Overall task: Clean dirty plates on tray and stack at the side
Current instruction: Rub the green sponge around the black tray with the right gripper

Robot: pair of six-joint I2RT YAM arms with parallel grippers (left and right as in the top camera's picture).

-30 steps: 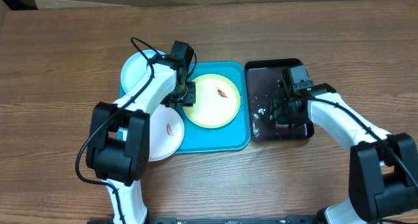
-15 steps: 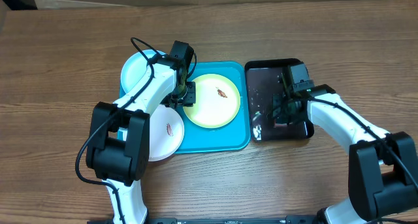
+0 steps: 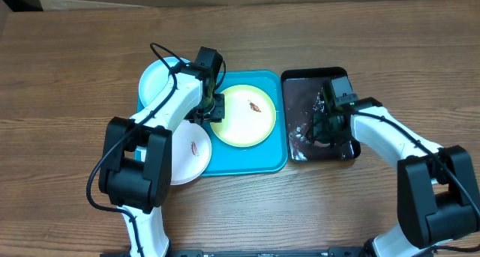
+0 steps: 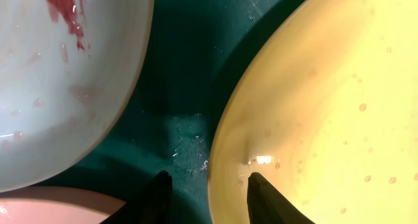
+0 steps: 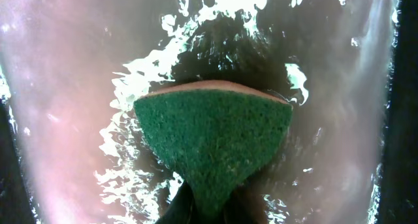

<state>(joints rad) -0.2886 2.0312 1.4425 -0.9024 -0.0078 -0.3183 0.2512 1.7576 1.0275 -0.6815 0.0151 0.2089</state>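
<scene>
At tray, three plates; left hand half-open astride yellow-green plate; right hand pinching one sponge.

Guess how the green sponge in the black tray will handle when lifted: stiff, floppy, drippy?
Likely soft: the sponge bunches to a narrow neck where the right pincer squeezes it. Probably soaked and drippy, since the black tray glistens wet around it. The rough green face should resist slipping.
</scene>
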